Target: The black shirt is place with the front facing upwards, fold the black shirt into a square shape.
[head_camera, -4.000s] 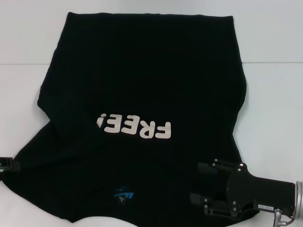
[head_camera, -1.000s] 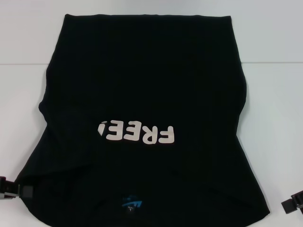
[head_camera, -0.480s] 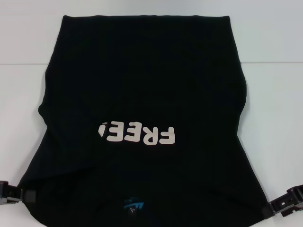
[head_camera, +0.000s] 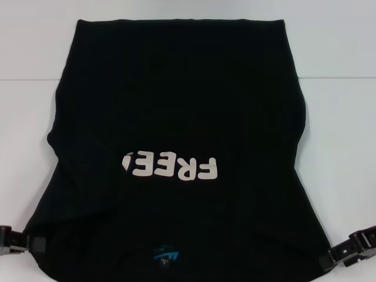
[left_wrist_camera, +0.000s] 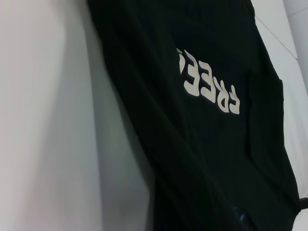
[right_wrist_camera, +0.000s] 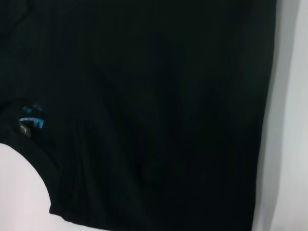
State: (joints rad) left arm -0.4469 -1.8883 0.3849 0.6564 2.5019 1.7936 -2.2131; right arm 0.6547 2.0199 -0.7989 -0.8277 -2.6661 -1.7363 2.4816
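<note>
The black shirt (head_camera: pixel 176 106) lies flat on the white table (head_camera: pixel 343 117), front up, with its collar at the near edge. Its white letters "FREE!" (head_camera: pixel 170 166) read upside down from the head view, and a small blue logo (head_camera: pixel 166 254) sits near the collar. My left gripper (head_camera: pixel 20 239) is at the shirt's near left edge. My right gripper (head_camera: pixel 345 252) is at its near right edge. The left wrist view shows the shirt (left_wrist_camera: pixel 207 159) and its letters (left_wrist_camera: pixel 207 82). The right wrist view shows the shirt (right_wrist_camera: pixel 144 96) and its logo (right_wrist_camera: pixel 32 120).
Bare white table shows on both sides of the shirt (head_camera: pixel 29 117) and beyond its far hem (head_camera: pixel 188 9). A thin line crosses the table farther back (head_camera: pixel 335 77).
The right gripper has come in from the right edge of the view to the shirt's near right corner. The left gripper has risen slightly. The shirt's near part has shifted.
</note>
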